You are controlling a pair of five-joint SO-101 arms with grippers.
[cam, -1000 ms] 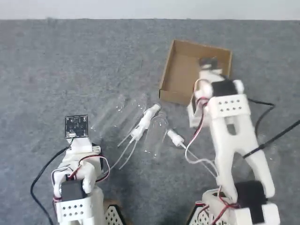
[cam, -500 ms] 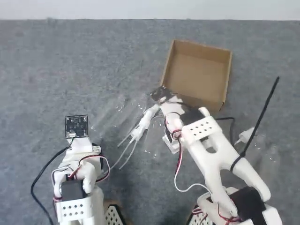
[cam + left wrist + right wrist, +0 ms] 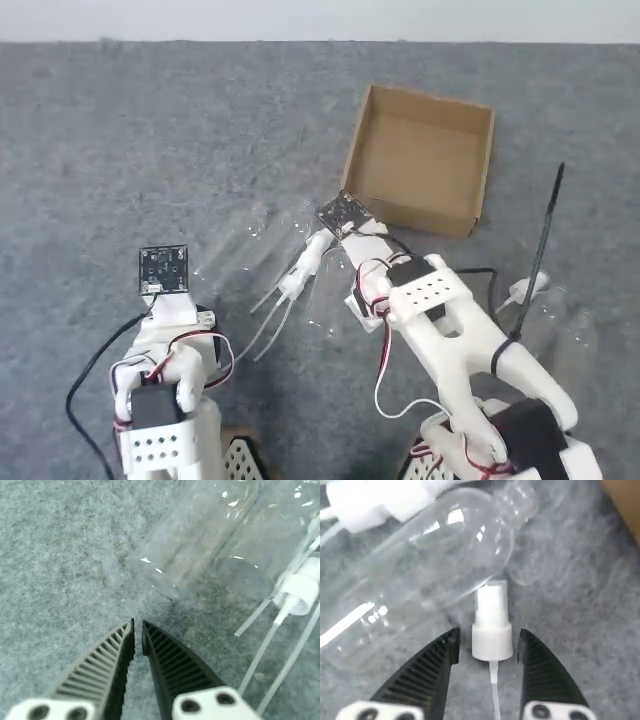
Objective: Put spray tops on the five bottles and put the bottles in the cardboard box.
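Left gripper (image 3: 138,625): almost closed, empty, low over the grey felt bench (image 3: 100,130), near two clear plastic bottles (image 3: 200,540) lying uncapped
White spray top with dip tube (image 3: 310,258): loose among the bottles
Right gripper (image 3: 487,632): open, straddling a second white spray top (image 3: 491,630) lying beside a bottle, apparently not yet gripped
Brown cardboard box (image 3: 420,212): empty
Progress: early, nothing boxed
Far right: faint clear shapes, perhaps bottles, so the bottle count is uncertain

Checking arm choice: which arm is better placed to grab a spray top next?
Likely right. The right gripper, open, straddles a spray top beside a bottle; the left gripper is shut over bare carpet.
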